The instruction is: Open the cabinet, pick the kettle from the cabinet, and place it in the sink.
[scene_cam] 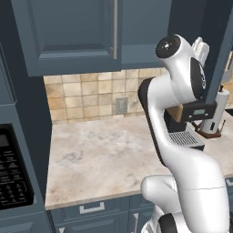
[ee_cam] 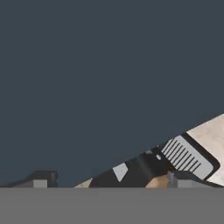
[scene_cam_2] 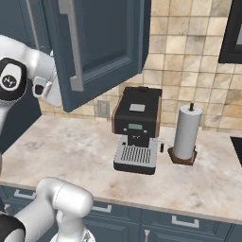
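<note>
The cabinet [scene_cam_2: 101,42] door is swung partly open; the gripper [ee_cam: 109,181], jaws spread and empty, must be pushed wider before the kettle is sought.

I see a flat dark blue-grey surface of the cabinet [ee_cam: 109,78] very close in front of the hand camera, its lower edge running on a slant from lower left up to the right. Below that edge sits the coffee machine [ee_cam: 144,168], seen from above: its black top with a small pale grey patch, and beside it the ribbed grey drip grille [ee_cam: 186,155]. Past the grille, to the right of the coffee machine, a strip of light marbled counter [ee_cam: 214,133] shows. My gripper [ee_cam: 109,181] has its two dark fingertips [ee_cam: 41,179] spread wide apart, nothing between them.
</note>
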Controlling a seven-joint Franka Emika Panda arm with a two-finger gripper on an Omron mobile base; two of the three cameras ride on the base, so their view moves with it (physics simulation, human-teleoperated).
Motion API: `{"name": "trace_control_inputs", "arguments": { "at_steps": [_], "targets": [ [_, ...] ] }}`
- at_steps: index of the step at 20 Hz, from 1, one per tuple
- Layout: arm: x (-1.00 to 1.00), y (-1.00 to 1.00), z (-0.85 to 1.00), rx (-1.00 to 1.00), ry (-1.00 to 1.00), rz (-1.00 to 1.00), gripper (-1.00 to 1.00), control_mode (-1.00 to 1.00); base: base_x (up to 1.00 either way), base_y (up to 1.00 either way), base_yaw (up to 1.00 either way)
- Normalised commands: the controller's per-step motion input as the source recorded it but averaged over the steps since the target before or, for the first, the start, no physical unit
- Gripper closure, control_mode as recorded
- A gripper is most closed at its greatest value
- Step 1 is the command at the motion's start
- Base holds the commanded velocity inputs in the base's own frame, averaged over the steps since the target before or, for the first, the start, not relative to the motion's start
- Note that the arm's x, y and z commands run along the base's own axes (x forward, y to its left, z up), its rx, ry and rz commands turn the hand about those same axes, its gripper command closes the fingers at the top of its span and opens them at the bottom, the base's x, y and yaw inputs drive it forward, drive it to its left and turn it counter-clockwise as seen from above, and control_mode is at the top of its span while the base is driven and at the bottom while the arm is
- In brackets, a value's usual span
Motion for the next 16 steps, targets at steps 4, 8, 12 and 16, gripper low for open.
{"name": "trace_control_inputs", "arguments": {
  "at_steps": [4, 8, 12, 16],
  "targets": [
    [-0.3, -0.42, 0.01, 0.0, 0.0, -0.12, -1.0, -1.0, 0.0, 0.0, 0.0],
    [-0.27, -0.48, 0.0, 0.0, 0.0, -0.1, -1.0, -1.0, 0.0, 0.0, 0.0],
    [-0.26, -0.51, 0.0, 0.0, 0.0, -0.06, -1.0, -1.0, 0.0, 0.0, 0.0],
    [-0.24, -0.51, 0.0, 0.0, 0.0, -0.04, -1.0, -1.0, 0.0, 0.0, 0.0]
  ]
}}
